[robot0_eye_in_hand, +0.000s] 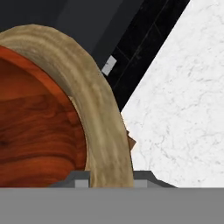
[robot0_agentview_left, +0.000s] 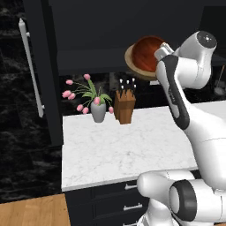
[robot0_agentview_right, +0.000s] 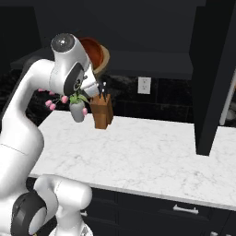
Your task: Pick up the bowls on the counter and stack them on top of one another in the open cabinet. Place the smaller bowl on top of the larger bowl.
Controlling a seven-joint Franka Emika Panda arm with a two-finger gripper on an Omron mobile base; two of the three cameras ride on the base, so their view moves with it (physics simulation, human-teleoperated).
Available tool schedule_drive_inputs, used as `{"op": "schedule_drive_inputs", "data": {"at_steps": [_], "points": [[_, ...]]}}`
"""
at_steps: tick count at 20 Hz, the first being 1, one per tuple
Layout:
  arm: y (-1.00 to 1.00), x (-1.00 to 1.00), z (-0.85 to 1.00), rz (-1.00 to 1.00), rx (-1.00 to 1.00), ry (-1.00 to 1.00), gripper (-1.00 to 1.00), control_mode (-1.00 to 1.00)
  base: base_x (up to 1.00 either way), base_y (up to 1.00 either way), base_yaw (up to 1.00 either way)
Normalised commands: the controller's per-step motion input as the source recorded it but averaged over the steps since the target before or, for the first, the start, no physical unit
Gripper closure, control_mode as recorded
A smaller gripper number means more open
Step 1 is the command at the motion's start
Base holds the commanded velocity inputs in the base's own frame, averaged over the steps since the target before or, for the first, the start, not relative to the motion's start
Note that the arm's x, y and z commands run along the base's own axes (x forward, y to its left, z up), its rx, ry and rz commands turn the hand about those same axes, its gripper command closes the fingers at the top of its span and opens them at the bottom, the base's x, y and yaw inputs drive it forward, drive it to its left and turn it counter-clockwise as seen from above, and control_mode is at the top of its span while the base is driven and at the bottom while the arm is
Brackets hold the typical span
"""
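Open cabinet (robot0_agentview_left: 88,59): dark upper wall unit above the desk. Its door (robot0_agentview_left: 42,79) stands swung out at the left in the left base view, carrying a long silver bar handle (robot0_agentview_left: 30,66). The flat shelf runs across above the vase.

Desk (robot0_agentview_left: 128,145): white grey-veined marble top over dark drawers (robot0_agentview_left: 114,198) with silver pulls. It sits directly below the cabinet shelf.

Robot arm (robot0_agentview_left: 194,110): white with dark joints, rising from below the desk edge and reaching up to the cabinet shelf.

Larger bowl (robot0_agentview_left: 129,59): light tan wood with a thick rim, up at the cabinet shelf and tipped so its mouth faces outward. In the hand view its rim (robot0_eye_in_hand: 94,113) arcs across between the two finger tips.

Smaller bowl (robot0_agentview_left: 147,53): glossy reddish-brown, nested inside the larger bowl and tipped with it. In the right base view it shows just behind the arm's upper joint (robot0_agentview_right: 92,50).

Knife block (robot0_agentview_left: 125,106): brown wood with dark handles, on the desk below the cabinet shelf, just beside the vase.

Flower vase (robot0_agentview_left: 98,112): grey, with pink tulips, on the desk left of the knife block in the left base view.

Fingers (robot0_eye_in_hand: 83,178): drawn nearly together, pinching the thick rim of the larger bowl, one tip inside the rim and one outside.
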Motion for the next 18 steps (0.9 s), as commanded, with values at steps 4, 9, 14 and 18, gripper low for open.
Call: {"op": "schedule_drive_inputs", "data": {"at_steps": [4,9,14,18], "points": [[0.00,1.00,0.14,-0.05,0.03,0.20,1.00,-1.00,0.00,0.00,0.00],[0.00,1.00,0.02,-0.06,0.00,0.04,1.00,-1.00,0.00,0.00,0.00],[0.00,1.00,0.00,-0.09,0.00,0.01,1.00,-1.00,0.00,0.00,0.00],[0.00,0.41,-0.12,-0.03,-0.05,-0.02,-1.00,-1.00,0.00,0.00,0.00]]}}
